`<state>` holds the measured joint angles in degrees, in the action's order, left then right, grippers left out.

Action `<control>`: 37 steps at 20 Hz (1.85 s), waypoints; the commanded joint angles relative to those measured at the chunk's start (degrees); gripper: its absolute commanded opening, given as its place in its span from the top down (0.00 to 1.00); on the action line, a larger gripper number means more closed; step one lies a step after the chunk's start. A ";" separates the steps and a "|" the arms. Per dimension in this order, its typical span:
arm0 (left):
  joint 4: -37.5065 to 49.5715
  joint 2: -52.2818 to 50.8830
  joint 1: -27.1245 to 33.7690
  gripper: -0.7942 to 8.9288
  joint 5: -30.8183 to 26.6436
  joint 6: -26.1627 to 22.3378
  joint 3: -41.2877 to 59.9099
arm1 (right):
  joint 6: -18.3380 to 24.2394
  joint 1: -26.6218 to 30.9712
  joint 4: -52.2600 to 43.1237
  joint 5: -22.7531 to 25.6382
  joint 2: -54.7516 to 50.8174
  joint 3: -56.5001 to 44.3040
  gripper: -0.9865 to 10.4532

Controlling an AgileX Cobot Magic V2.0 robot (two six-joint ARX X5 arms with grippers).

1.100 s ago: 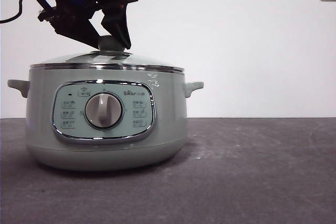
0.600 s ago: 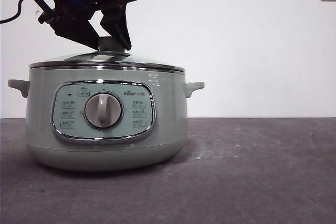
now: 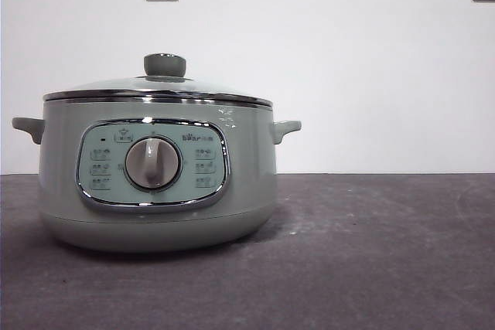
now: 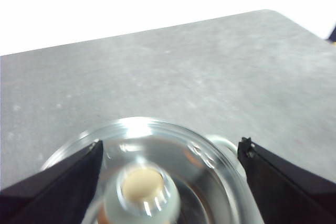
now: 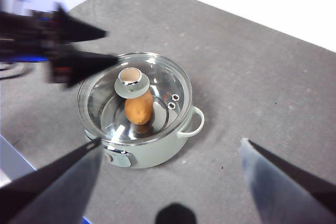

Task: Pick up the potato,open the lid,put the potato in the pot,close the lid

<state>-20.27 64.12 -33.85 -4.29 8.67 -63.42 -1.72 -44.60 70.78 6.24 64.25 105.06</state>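
- Front view: pot [image 3: 158, 183] on the left part of the dark table [image 3: 371, 253], lid [image 3: 158, 86] shut on top, one black arm tip at the top left corner.
- Left wrist view: left gripper [image 4: 170, 153] above the lid [image 4: 152, 177], jaws wide apart, holding nothing.
- Right wrist view: right gripper [image 5: 170, 148] high over the table, jaws spread, empty; potato [image 5: 139, 107] inside the pot [image 5: 144, 142], seen through the glass.

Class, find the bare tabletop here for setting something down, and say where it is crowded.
Bare grey tabletop lies beside the pale green round cooker pot, on the side away from its dial, and in front of it. Crowded: above the glass lid, where the open left gripper hangs.
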 commanded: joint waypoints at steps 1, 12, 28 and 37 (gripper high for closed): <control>-5.35 -5.25 -1.14 0.69 0.02 -0.24 0.37 | -0.20 -0.04 -1.60 0.28 -2.23 -4.02 0.74; -13.22 -24.44 -10.58 0.93 -15.54 -3.39 10.25 | -0.37 -0.04 -33.38 5.92 -23.61 -44.81 0.92; -22.25 -32.52 -16.83 0.92 -17.77 2.54 24.41 | -6.80 -0.09 -42.05 5.77 -26.38 -62.12 0.91; -22.86 -32.48 -17.07 0.92 -18.03 2.54 24.41 | -6.78 -0.04 -40.92 6.08 -26.05 -62.12 0.91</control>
<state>-43.31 31.79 -50.70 -22.17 10.61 -39.22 -7.79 -44.60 30.28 12.12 38.26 43.18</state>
